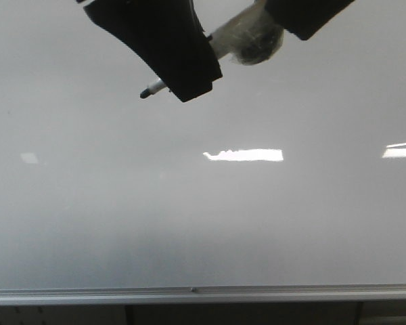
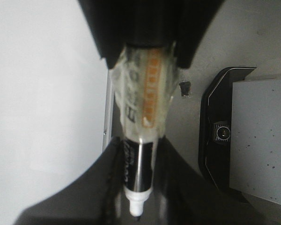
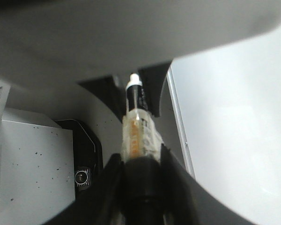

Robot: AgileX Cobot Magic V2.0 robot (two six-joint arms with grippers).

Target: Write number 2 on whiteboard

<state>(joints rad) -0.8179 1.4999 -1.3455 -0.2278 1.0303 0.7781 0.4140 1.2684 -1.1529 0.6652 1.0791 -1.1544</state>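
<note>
Pointing down-left in the front view, the marker [image 1: 189, 66] lies diagonally, pinched by both the left hand [image 1: 164, 40] and right hand [image 1: 304, 15] over the blank whiteboard [image 1: 203, 217].

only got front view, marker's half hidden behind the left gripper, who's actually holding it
Observer: The right wrist view shows the right gripper shut on the marker's taped rear end.
Operator: and the left
Observer: The barrel lies between the left gripper's jaws; whether they clamp it I cannot tell.
Operator: anything under that tape
Observer: Yes, the tape covers an orange strip along the barrel.
</note>
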